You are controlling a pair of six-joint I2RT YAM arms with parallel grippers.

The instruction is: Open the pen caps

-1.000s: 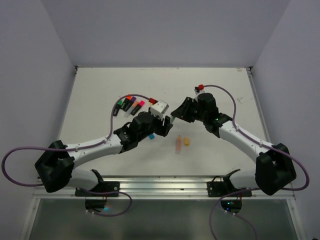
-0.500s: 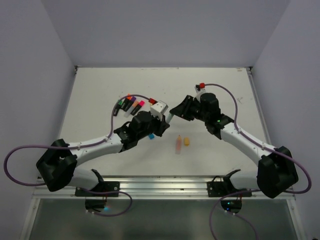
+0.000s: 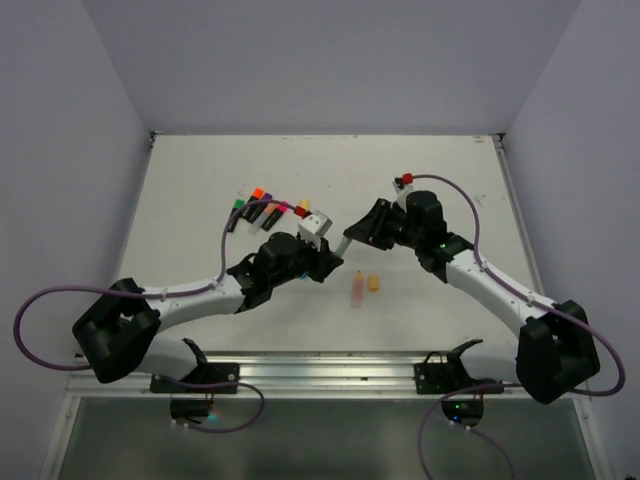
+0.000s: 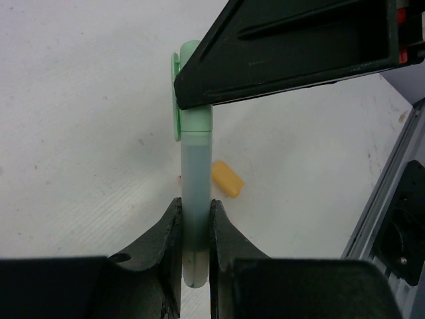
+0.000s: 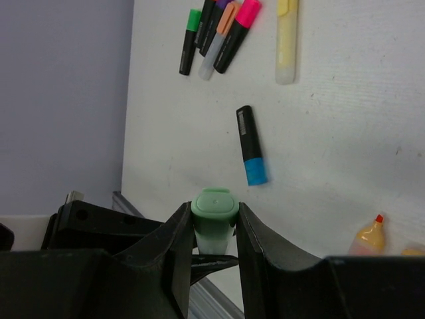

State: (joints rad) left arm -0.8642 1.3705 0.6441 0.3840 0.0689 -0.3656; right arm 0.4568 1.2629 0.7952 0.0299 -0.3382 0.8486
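A mint pen (image 4: 196, 174) hangs above the table between both arms. My left gripper (image 4: 196, 207) is shut on its translucent body near the tail end. My right gripper (image 5: 214, 214) is shut on the mint cap (image 5: 215, 206), which sits on the pen. In the top view the pen (image 3: 342, 244) bridges the left gripper (image 3: 331, 256) and the right gripper (image 3: 353, 234). A loose yellow cap (image 4: 227, 179) lies on the table below. A peach pen (image 3: 356, 290) with a bare orange tip lies beside that yellow cap (image 3: 373, 283).
A row of black pens with green, orange, purple and pink caps (image 3: 258, 211) lies at the back left. In the right wrist view a black pen with a blue cap (image 5: 251, 151) and a pale yellow pen (image 5: 286, 40) lie on the table. A metal rail (image 3: 320, 365) runs along the near edge.
My left gripper has shut on the mint pen's body, which the right gripper was holding by the cap. The left gripper has drifted slightly towards the near edge.
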